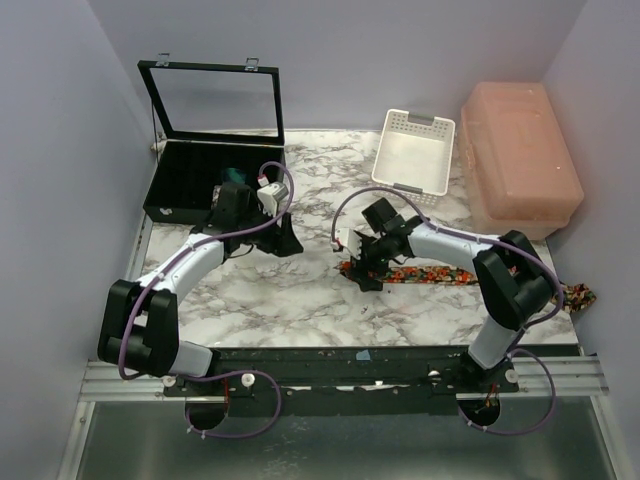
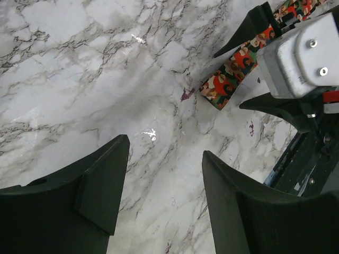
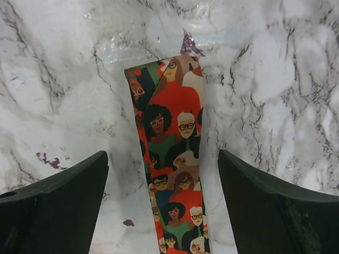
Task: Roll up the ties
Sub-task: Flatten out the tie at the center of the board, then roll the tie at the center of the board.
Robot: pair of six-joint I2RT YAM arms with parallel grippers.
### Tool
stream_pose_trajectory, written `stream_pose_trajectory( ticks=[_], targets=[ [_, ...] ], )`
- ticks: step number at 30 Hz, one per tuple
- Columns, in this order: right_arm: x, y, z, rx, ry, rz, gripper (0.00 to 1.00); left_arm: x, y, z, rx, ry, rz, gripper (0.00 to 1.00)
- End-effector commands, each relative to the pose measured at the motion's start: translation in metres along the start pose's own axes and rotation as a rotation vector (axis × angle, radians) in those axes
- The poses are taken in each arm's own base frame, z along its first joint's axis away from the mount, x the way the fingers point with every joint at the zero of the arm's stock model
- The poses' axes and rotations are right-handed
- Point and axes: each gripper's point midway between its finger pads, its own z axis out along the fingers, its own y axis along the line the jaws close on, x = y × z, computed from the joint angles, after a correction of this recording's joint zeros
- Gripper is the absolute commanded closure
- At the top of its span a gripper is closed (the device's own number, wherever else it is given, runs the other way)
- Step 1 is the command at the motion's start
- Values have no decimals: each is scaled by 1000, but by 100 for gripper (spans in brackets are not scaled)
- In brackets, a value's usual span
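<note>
The tie (image 3: 175,159) lies flat and unrolled on the desk (image 3: 275,79), its end between the wide-spread fingers of my right end effector (image 3: 161,153), ungripped. My left end effector (image 2: 165,159) hangs open and empty nearby. I judge that rolling has not yet begun.

The table (image 1: 300,300) is white marble-patterned, veined in grey, with a few small purple specks (image 3: 189,45) (one sits just past the tie's tip). A tie (image 3: 175,148) printed with faces in red, green and brown lies flat on it. It runs between the spread fingers of the right gripper (image 3: 161,159), touching neither, and ends just beyond the fingertips. Marble shows between the fingers of the left gripper (image 2: 164,153). Beyond the left gripper stands a black case (image 1: 170,211), lid raised. Beyond the right gripper is a white slotted basket (image 1: 400,150) and, further to its right, a pink plastic box (image 1: 520,150).
</note>
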Motion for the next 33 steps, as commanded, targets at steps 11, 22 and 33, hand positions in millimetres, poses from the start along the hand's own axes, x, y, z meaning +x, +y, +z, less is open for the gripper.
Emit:
stream_pose_trajectory(
  ticks=[11,22,33],
  targets=[
    [21,-22,32,247,55,-128,59,0,-2,-9,24,-45,-106,40],
    [-16,-7,0,208,-54,-39,10,-1,-5,0,53,-45,-132,36],
    [24,-3,-79,96,-24,456,40,6,-36,43,138,25,-141,35]
  ],
)
